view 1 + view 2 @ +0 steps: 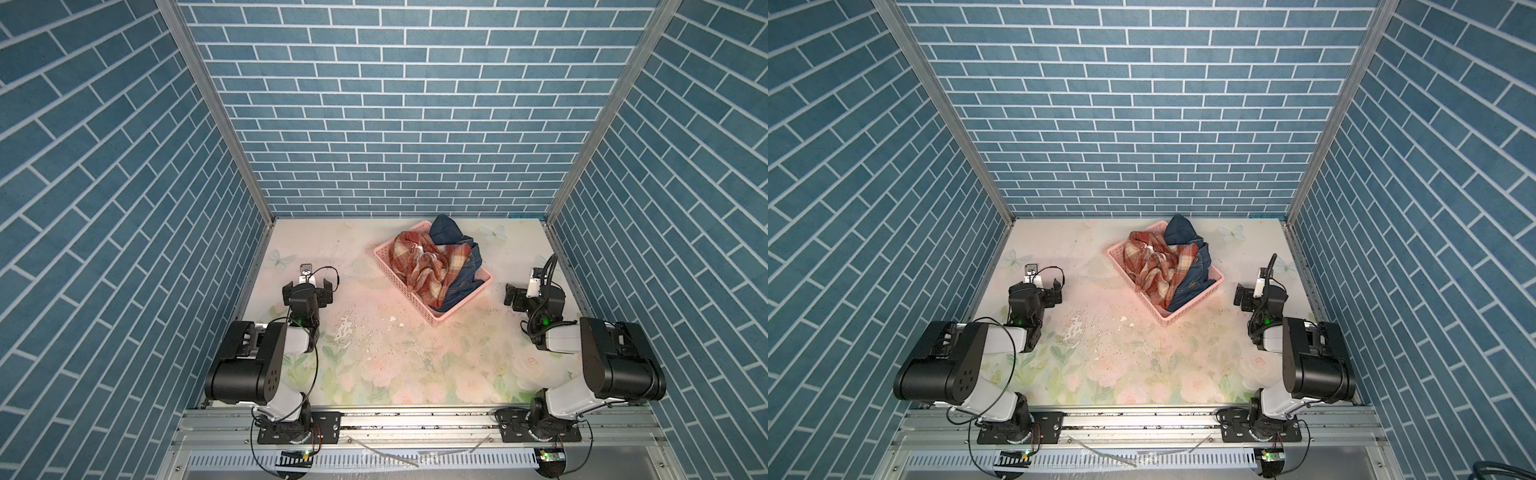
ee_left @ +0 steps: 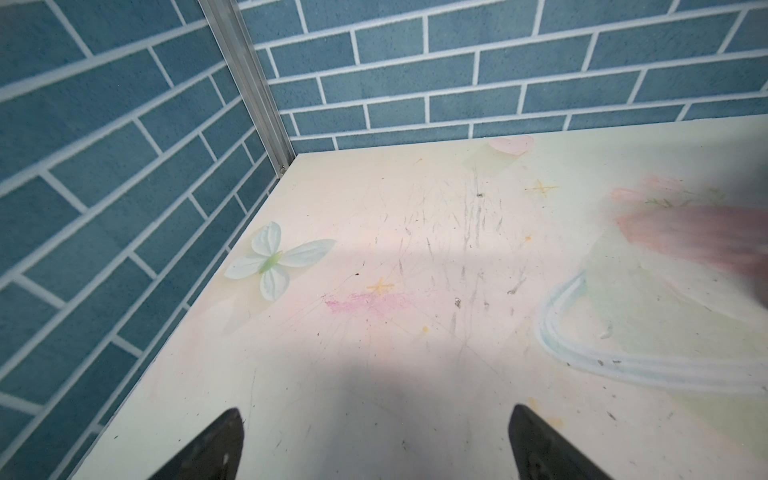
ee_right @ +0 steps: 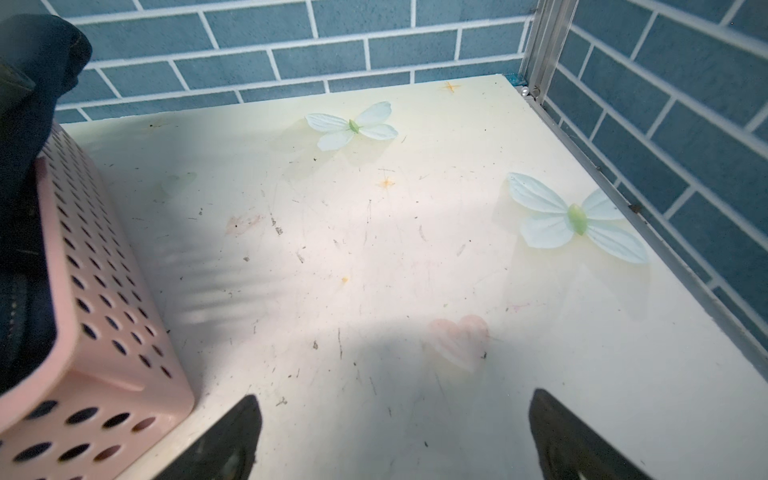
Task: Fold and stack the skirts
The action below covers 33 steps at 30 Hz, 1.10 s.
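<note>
The table [image 1: 415, 353] carries no folded or stacked cloth, so I judge the task to be at its very start. Everything is left to do: each skirt has to come out, be spread flat, folded and stacked.

The pink basket [image 1: 462, 305] sits on the far half of the table, a little right of the middle and closer to the far edge than the near one. Its long axis slants from the far left toward the near right, with one corner pointing at the near edge.

All the skirts lie crumpled inside it. The plaid skirt [image 1: 424, 266] is on top, stretched roughly along the basket's long axis from its far-left end down to its near corner. The denim skirts [image 1: 466, 279] lie under and beside it along the basket's right side, and one hump rises above the far corner. I cannot tell where one denim piece ends and the other begins.

The left gripper [image 2: 380, 444] hangs over bare table near the left edge with its jaws spread wide and nothing between them. The right gripper [image 3: 399, 428] is near the right edge, just beside the basket, also wide apart and empty.
</note>
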Tool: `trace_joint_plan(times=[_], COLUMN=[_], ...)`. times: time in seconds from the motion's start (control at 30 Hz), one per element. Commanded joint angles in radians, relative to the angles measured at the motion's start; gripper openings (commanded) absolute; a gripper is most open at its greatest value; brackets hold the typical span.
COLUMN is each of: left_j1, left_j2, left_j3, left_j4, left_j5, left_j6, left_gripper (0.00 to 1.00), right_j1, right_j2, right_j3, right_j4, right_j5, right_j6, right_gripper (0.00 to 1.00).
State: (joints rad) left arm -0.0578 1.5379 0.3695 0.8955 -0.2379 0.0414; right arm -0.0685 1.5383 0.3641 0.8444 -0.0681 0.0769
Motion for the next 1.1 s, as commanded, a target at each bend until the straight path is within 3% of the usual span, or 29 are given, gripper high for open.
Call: trace_joint_plan(times=[0.0, 0.43, 0.5, 0.63, 0.8, 0.9, 1.03, 1.07], left_j1=[-0.009, -0.014, -0.014, -0.039, -0.063, -0.060, -0.058, -0.065], left_j2=[-0.004, -0.003, -0.003, -0.025, -0.023, -0.022, -0.037, -0.068], left_j3=[0.001, 0.003, 0.002, 0.005, -0.008, 0.005, -0.004, 0.021], left_j4=[0.010, 0.008, 0.008, -0.008, 0.026, 0.001, 0.012, -0.067], left_j5=[-0.010, -0.017, -0.017, -0.130, -0.155, -0.150, -0.119, -0.107], left_j6=[0.008, 0.011, 0.011, -0.001, 0.025, 0.019, 0.037, 0.051], left_gripper=[1.00, 0.99, 0.99, 0.99, 0.96, 0.94, 0.95, 0.95], right_j1=[-0.002, -0.004, 0.004, 0.005, 0.018, 0.018, 0.018, 0.018], right_j2=[0.004, 0.004, -0.003, -0.058, -0.238, -0.313, -0.354, -0.362], right_j3=[0.036, 0.035, 0.038, 0.047, 0.092, 0.117, 0.238, 0.262], right_j4=[0.007, 0.010, -0.007, -0.061, -0.283, -0.376, -0.643, -0.690], right_j5=[-0.009, -0.006, 0.043, 0.092, 0.229, 0.236, 0.237, 0.214], right_j6=[-0.031, -0.032, -0.023, -0.006, 0.048, 0.093, 0.208, 0.240], right_gripper=[0.99, 0.99, 0.99, 0.99, 0.99, 0.98, 0.93, 0.93])
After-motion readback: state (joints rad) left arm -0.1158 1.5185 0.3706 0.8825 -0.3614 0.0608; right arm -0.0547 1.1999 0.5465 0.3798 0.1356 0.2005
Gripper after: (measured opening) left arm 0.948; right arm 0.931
